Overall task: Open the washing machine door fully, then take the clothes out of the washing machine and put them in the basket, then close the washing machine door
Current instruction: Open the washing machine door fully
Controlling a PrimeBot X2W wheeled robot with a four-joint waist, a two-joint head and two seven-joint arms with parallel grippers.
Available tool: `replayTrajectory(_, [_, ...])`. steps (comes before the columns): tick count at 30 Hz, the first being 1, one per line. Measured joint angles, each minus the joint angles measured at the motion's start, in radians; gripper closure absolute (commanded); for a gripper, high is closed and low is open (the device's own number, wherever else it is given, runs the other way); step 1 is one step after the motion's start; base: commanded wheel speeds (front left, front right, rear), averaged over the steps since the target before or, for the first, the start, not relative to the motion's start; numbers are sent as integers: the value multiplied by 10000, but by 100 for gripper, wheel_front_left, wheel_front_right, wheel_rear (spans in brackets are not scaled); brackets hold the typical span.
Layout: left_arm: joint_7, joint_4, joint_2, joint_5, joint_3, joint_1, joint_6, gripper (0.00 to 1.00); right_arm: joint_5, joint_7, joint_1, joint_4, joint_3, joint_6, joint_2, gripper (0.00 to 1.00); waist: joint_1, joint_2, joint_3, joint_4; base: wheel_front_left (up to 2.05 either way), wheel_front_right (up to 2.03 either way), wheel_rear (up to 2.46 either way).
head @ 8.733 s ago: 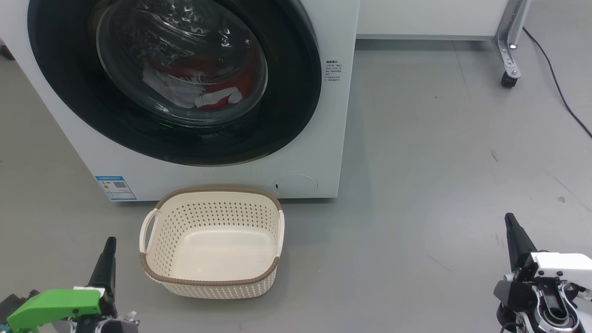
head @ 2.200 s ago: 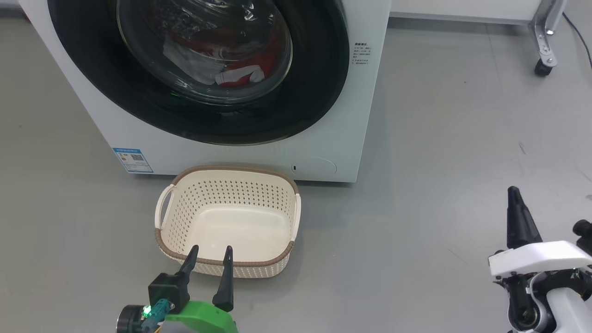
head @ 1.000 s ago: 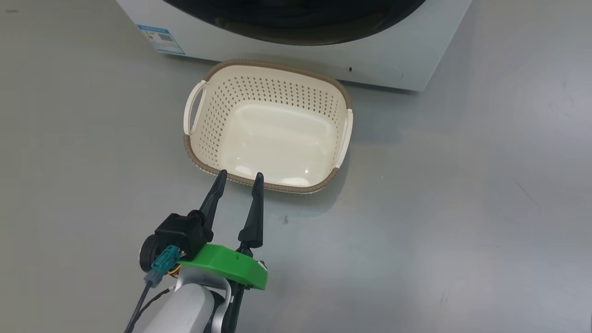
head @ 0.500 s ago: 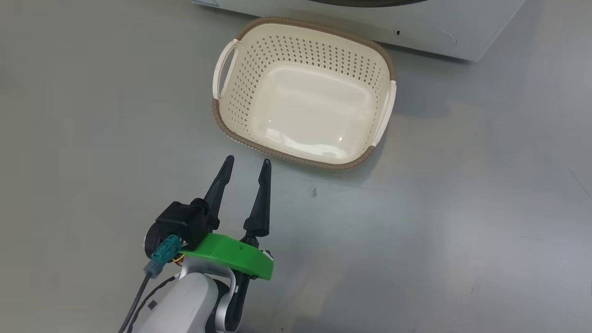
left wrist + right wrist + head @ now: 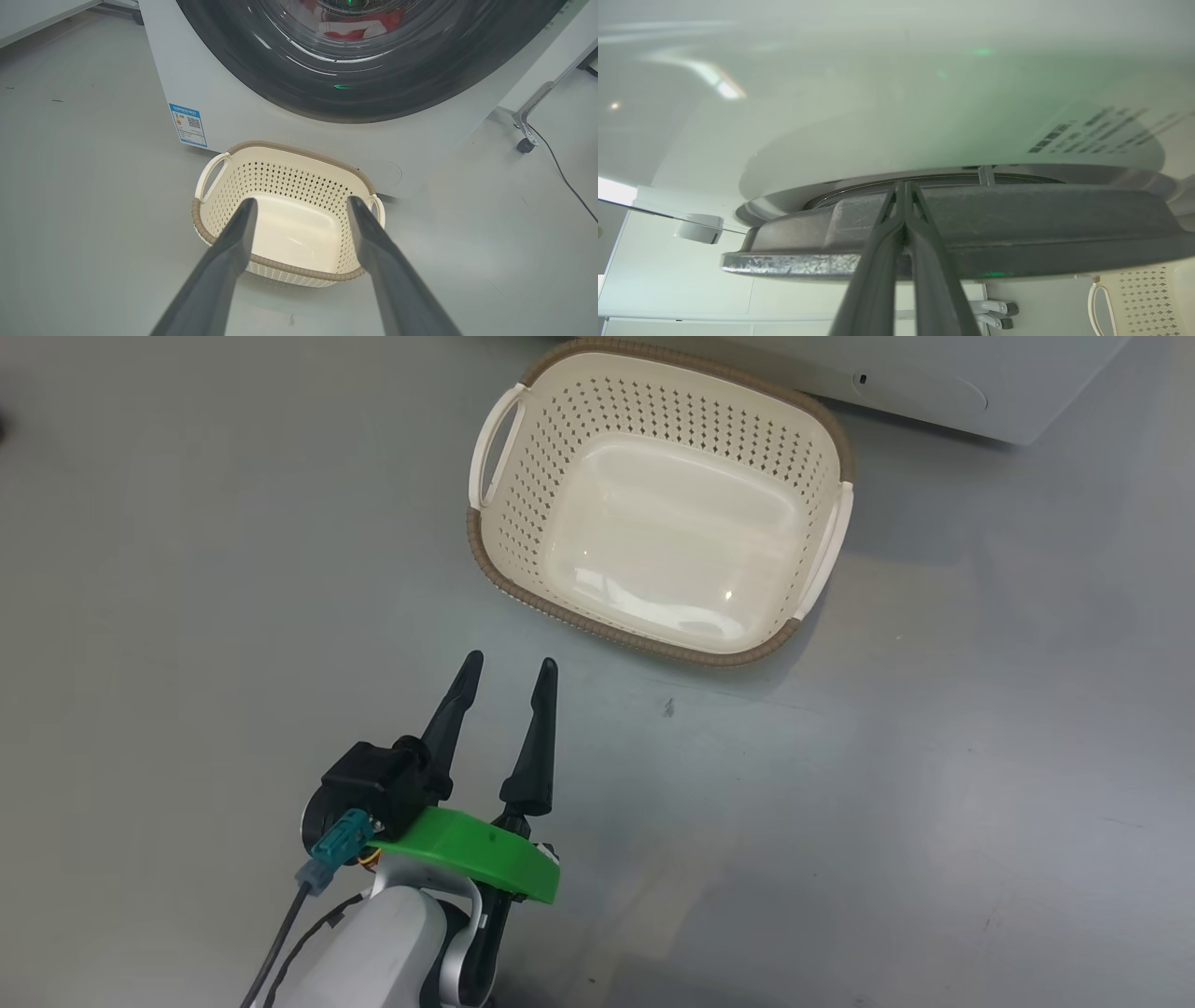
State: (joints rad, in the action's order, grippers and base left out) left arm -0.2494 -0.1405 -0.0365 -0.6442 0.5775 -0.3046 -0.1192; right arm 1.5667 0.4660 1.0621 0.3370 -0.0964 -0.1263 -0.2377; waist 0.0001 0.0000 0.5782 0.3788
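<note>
The cream basket (image 5: 523,523) stands empty on the grey floor, just in front of the washing machine (image 5: 934,392). My left gripper (image 5: 512,663) hovers open a little short of the basket's brown near rim, fingers pointing at it. In the left wrist view that gripper (image 5: 302,201) frames the basket (image 5: 210,224), with the black-rimmed washing machine door (image 5: 373,93) behind it and the red and white clothes (image 5: 355,32) seen through the glass. My right gripper (image 5: 903,184) is shut, with its tips at the seam between the door's dark rim (image 5: 1017,224) and the white machine front (image 5: 878,116).
A blue label (image 5: 188,125) marks the machine's lower left front. To the machine's right stand a metal leg on a caster (image 5: 525,140) and a black cable (image 5: 570,186) on the floor. Open grey floor lies left of the basket.
The head camera has swung, so the basket now sits higher and further right in its view. My left gripper has opened, its tips now short of the basket's rim.
</note>
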Motion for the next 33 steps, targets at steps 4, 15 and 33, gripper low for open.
replayTrajectory(4, [0,6,4,-59,40,-3,0,0,12,224,305,213,58,0,-161,100,0,0,80,92,0,0,0])
replayTrajectory(15, [0,10,23,-73,27,-4,0,0,278,807,800,1129,194,0,-328,100,0,0,120,228,0,0,0])
replayTrajectory(33, [0,10,29,-142,38,-8,0,0,715,1764,1043,2299,295,0,-481,100,0,0,-15,224,0,0,0])
